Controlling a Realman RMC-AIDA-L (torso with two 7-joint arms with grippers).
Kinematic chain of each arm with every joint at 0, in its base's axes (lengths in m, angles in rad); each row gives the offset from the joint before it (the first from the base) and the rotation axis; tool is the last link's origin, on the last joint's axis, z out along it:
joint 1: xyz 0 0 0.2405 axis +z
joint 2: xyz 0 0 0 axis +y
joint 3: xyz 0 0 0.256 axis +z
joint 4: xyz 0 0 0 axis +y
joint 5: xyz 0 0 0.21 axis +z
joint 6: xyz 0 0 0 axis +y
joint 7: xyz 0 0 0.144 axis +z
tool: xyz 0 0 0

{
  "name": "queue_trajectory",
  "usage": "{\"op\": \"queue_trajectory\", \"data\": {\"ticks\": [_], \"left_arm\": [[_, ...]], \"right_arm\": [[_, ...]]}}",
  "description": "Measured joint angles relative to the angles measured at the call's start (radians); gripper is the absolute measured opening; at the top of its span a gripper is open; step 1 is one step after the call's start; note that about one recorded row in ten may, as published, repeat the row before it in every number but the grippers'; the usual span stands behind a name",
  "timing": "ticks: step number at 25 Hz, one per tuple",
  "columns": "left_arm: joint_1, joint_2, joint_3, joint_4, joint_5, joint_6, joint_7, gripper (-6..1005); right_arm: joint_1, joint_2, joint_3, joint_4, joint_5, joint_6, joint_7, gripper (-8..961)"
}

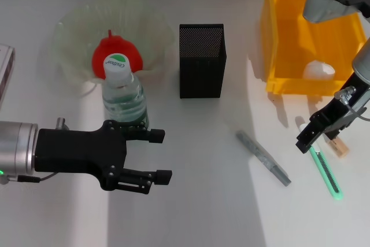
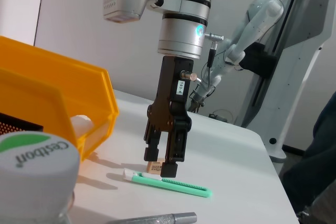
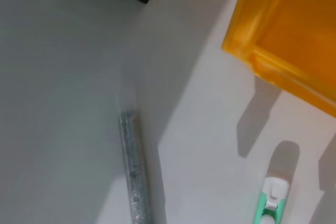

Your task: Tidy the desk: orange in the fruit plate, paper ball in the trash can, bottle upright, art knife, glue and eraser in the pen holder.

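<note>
Left gripper (image 1: 157, 155): black, fingers spread apart, holding nothing. The bottle (image 1: 122, 91) stands upright just beyond the upper finger, close to it; contact cannot be told. Its white cap (image 2: 32, 163) with green lettering fills the near corner of the left wrist view.

Right gripper (image 1: 315, 136): pointed down at the table, fingers (image 2: 168, 169) fully open and clamped on nothing. Their tips hang right over the white end of the art knife (image 1: 325, 169), which lies flat on the table with its green body running away from the fingers. The eraser (image 1: 340, 147), a small tan block, sits just behind the fingertips, touching or nearly touching the knife's end.

Glue (image 1: 263, 158): grey stick lying flat, near the right gripper's fingers on the side toward the left gripper, apart from both.

Pen holder (image 1: 202, 60): black mesh box, upright, well beyond both sets of fingers, between the plate and the bin.

Fruit plate (image 1: 75, 39): translucent ruffled dish behind the bottle, with the orange (image 1: 113, 53) inside.

Trash can (image 1: 277, 39): yellow bin beyond the right gripper, with the paper ball (image 1: 318, 70) in it.
</note>
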Motion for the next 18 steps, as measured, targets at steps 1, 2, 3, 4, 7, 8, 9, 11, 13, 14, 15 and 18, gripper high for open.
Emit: {"op": "queue_trajectory", "data": {"ticks": [1,2,3,4,7,8,9,11,13,14,15,18], "left_arm": [[0.0,0.0,0.0,0.0,0.0,0.0,0.0,835],[0.001,0.0,0.0,0.0,0.0,0.0,0.001,835],[0.001,0.0,0.0,0.0,0.0,0.0,0.001,835],[0.001,0.0,0.0,0.0,0.0,-0.001,0.002,835],[0.001,0.0,0.0,0.0,0.0,-0.003,0.007,835],[0.001,0.0,0.0,0.0,0.0,-0.003,0.007,835],[0.0,0.0,0.0,0.0,0.0,-0.003,0.008,835],[-0.002,0.0,0.0,0.0,0.0,-0.003,0.009,835],[-0.004,0.0,0.0,0.0,0.0,-0.003,0.009,835],[-0.004,0.0,0.0,0.0,0.0,-0.003,0.01,835],[-0.004,0.0,0.0,0.0,0.0,-0.003,0.01,835],[-0.004,0.0,0.0,0.0,0.0,-0.003,0.01,835]], "right_arm": [[0.002,0.0,0.0,0.0,-0.002,0.002,0.001,763],[0.005,0.0,-0.002,0.0,-0.01,0.007,0.005,762],[0.005,0.0,-0.002,0.0,-0.01,0.007,0.005,762],[0.007,0.0,-0.007,0.001,-0.015,0.012,0.008,762],[0.014,0.0,-0.035,0.004,-0.021,0.034,0.019,762],[0.014,0.0,-0.035,0.004,-0.021,0.034,0.019,761],[0.016,0.0,-0.038,0.005,-0.021,0.037,0.02,759],[0.019,0.0,-0.043,0.005,-0.021,0.044,0.022,754],[0.024,0.0,-0.043,0.005,-0.021,0.05,0.022,747],[0.025,0.0,-0.043,0.006,-0.021,0.053,0.022,744],[0.027,0.0,-0.045,0.007,-0.021,0.055,0.022,740],[0.037,0.0,-0.051,0.022,-0.021,0.062,0.022,729]]}}
